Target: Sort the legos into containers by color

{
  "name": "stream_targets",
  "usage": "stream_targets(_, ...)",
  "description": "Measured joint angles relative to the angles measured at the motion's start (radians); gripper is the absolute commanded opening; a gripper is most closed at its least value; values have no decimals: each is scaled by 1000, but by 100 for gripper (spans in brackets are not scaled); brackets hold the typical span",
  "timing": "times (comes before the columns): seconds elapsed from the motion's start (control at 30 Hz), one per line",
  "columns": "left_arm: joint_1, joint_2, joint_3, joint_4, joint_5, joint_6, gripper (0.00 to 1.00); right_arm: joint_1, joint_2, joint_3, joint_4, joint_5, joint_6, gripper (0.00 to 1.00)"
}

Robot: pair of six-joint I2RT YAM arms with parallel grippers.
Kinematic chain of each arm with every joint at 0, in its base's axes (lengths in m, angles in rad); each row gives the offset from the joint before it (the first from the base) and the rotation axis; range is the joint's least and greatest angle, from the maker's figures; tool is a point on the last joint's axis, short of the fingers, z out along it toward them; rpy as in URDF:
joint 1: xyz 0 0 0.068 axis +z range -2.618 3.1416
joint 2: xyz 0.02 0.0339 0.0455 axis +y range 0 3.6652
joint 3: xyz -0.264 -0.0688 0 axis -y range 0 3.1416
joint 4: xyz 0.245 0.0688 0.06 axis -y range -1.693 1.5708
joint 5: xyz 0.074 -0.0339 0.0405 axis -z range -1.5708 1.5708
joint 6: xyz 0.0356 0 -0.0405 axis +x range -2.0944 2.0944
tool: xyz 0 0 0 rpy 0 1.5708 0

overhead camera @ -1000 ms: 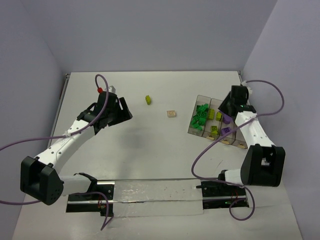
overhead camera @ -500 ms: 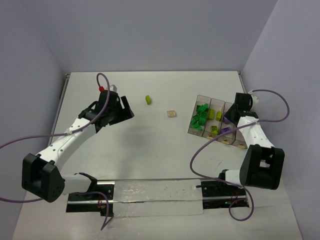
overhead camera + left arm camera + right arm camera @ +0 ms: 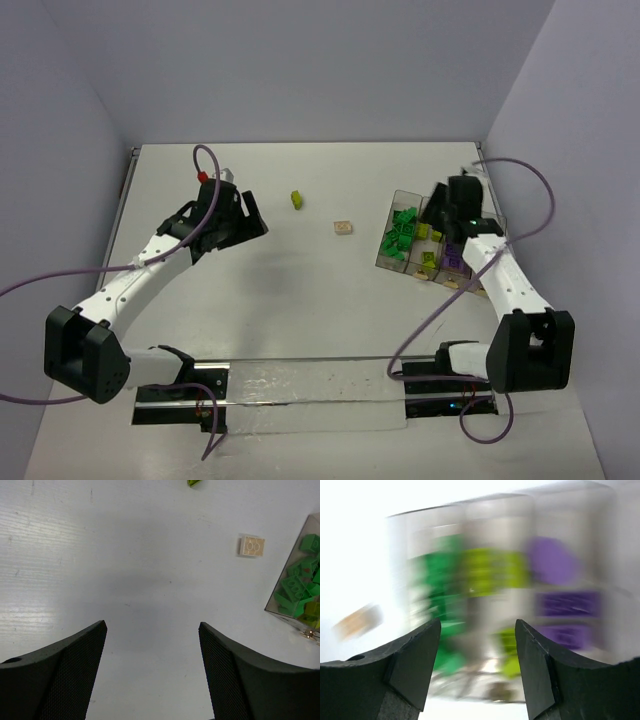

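Two strays out, both claws empty — trouble likeliest at the bins.
The right gripper [image 3: 443, 207], jaws spread wide and holding nothing, hangs over the containers [image 3: 406, 197]. Its wrist view is smeared, which suggests speed, so it could clip a rim and spill the sorted legos [image 3: 403, 232]. The left gripper [image 3: 152, 625], wider agape and bare, elbow bent, points at the table [image 3: 300, 300]. The yellow-green brick lies beyond it and the tan brick farther — either may skid if pinched off-centre.
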Motion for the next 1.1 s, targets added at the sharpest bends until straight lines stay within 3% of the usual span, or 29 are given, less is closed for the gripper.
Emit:
stream_targets(0.1, 0, 11, 27, -18, -23, 3, 82, 208, 24, 111, -11, -43, -48, 70)
stream_targets(0.2, 0, 19, 55, -26, -46, 4, 81, 389, 145, 274, -9, -54, -81, 71)
stream_targets(0.37, 0, 19, 65, -42, -76, -1, 81, 559, 398, 452, -51, -61, -102, 75)
stream_targets(0.5, 0, 12, 65, -69, -105, -11, 81, 613, 649, 696, -150, -55, -98, 76)
stream_targets(0.8, 0, -19, 65, -83, -125, -23, 80, 646, 1009, 1174, -305, -59, -78, 73)
stream_targets(1.1, 0, -21, 64, -83, -124, -23, 80, 647, 1181, 1374, -381, -89, -48, 65)
